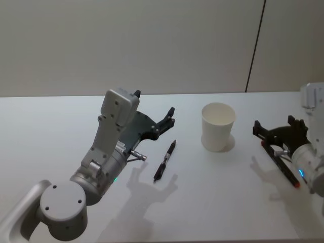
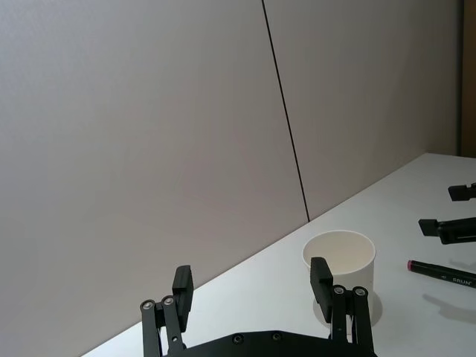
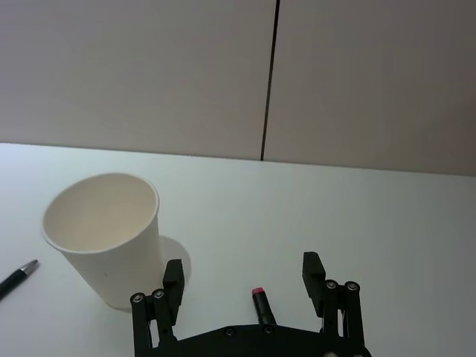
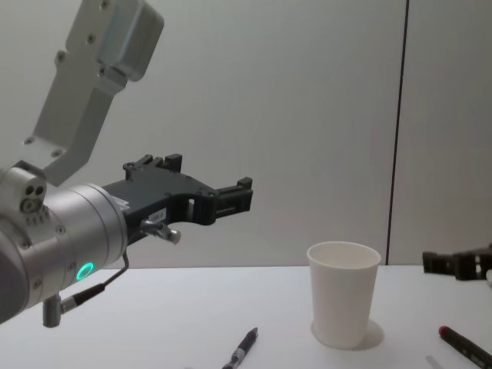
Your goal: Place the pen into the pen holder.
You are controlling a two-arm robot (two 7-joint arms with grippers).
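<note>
A black pen (image 1: 165,160) with a silver tip lies flat on the white table, left of the pen holder (image 1: 217,126), a white paper cup that stands upright and empty. My left gripper (image 1: 168,119) hovers open above the table behind the pen's far end, holding nothing; in its wrist view the left gripper (image 2: 251,282) faces the cup (image 2: 338,256). My right gripper (image 1: 274,124) is open to the right of the cup, low over a dark marker with a red end (image 1: 284,169). The chest view shows the pen (image 4: 241,350) and the cup (image 4: 344,296).
The red-ended marker (image 3: 260,301) lies below my right gripper's fingers (image 3: 312,269) on the table. A plain wall with a dark vertical seam (image 1: 255,45) stands behind the table. Bare tabletop (image 1: 212,202) stretches in front of the cup and pen.
</note>
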